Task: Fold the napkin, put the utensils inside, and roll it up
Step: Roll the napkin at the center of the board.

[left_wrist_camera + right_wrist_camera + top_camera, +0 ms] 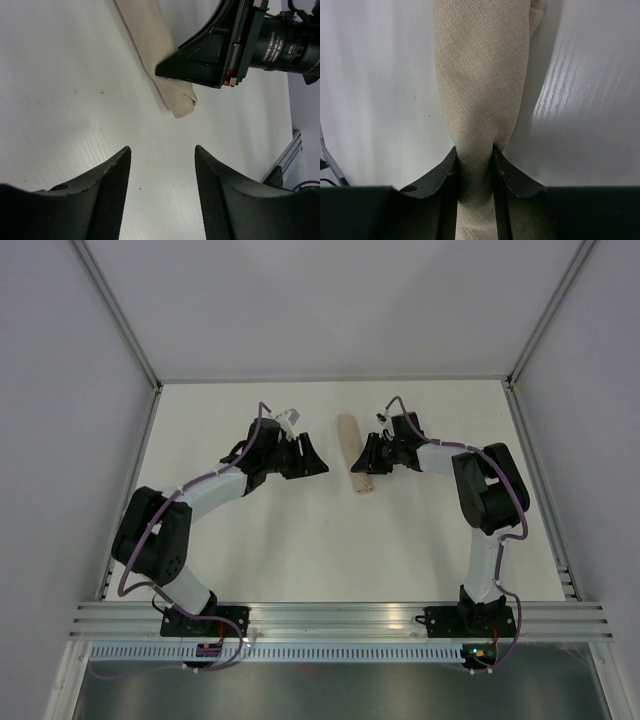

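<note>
One napkin [351, 445], rolled into a single tube, lies on the counter [300, 550] running 12 to 6 o'clock. The right tool [475, 159] is clenched on its near end from 3 o'clock. The left tool [162, 150] stands released at 9 o'clock, not touching it.

Place: this is looking like a robot test lab, not a home.
Walls: plain grey panels [330, 300] are closing in the white table [330, 550] on three sides.
Frame: metal bars [115, 312] are holding the panels at the corners.
Near edge: a metal rail [340, 615] is carrying the robot's left arm [160, 535] and right arm [490, 490].
</note>
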`<move>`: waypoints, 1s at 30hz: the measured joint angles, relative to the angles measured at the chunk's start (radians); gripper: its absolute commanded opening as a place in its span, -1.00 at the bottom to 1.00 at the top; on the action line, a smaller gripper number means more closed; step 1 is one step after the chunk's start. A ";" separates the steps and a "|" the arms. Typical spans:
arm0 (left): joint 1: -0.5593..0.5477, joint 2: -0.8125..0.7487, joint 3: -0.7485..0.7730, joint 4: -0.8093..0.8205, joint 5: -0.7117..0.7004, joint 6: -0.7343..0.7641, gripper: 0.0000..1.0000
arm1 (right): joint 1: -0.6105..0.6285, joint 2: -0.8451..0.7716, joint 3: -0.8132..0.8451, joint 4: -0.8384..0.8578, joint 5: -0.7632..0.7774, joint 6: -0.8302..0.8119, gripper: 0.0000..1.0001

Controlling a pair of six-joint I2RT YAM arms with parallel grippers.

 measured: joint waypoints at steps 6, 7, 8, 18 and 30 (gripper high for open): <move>-0.035 0.093 0.045 0.002 0.000 -0.029 0.18 | -0.012 0.006 -0.011 0.032 -0.031 0.054 -0.57; -0.038 0.105 0.056 0.003 0.000 -0.032 0.18 | -0.013 0.006 -0.011 0.034 -0.031 0.058 -0.40; -0.042 0.117 0.069 0.004 -0.001 -0.035 0.17 | -0.013 0.006 -0.012 0.035 -0.031 0.060 -0.34; -0.059 0.258 0.216 0.022 -0.027 -0.061 0.15 | -0.009 -0.020 -0.019 0.020 -0.019 0.054 0.12; -0.060 0.429 0.345 0.006 -0.163 -0.087 0.13 | -0.028 -0.055 -0.016 -0.087 0.006 -0.005 0.13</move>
